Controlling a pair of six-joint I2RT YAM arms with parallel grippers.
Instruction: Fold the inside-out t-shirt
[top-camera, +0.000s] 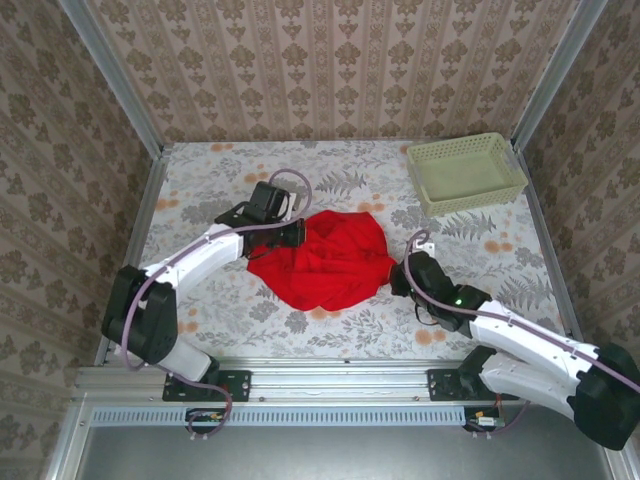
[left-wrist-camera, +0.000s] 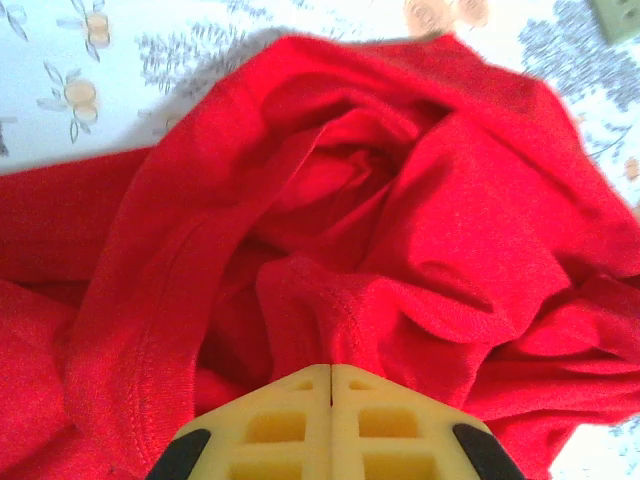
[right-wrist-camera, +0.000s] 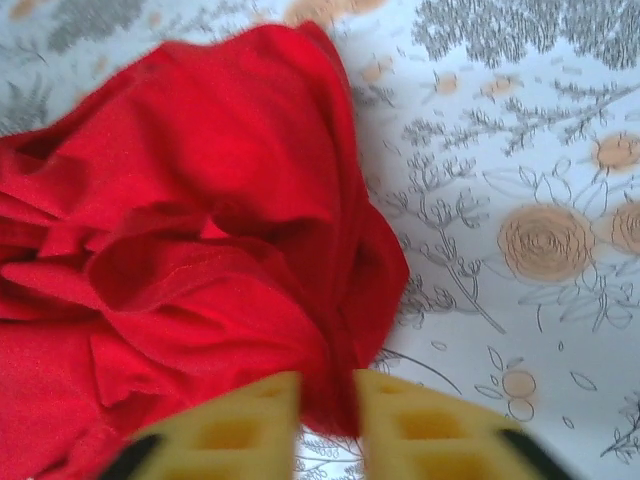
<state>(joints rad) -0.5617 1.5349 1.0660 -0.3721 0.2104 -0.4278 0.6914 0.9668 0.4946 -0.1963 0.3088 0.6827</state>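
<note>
My left pincer (left-wrist-camera: 331, 372) is clamped shut on a bunched fold at the ten o'clock edge of the plain bright red cloth t-shirt (top-camera: 330, 262). The shirt lies in a crumpled heap mid-table, seams showing. No fold is made, so spreading and folding all remain. At its four o'clock edge, my right pincer (right-wrist-camera: 328, 388) stands narrowly parted with cloth between the fingers. I cannot tell whether it pinches.

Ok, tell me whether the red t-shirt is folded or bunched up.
Bunched up: the t-shirt lies as a crumpled rounded heap on the table, loose creases, no flat layers.
</note>
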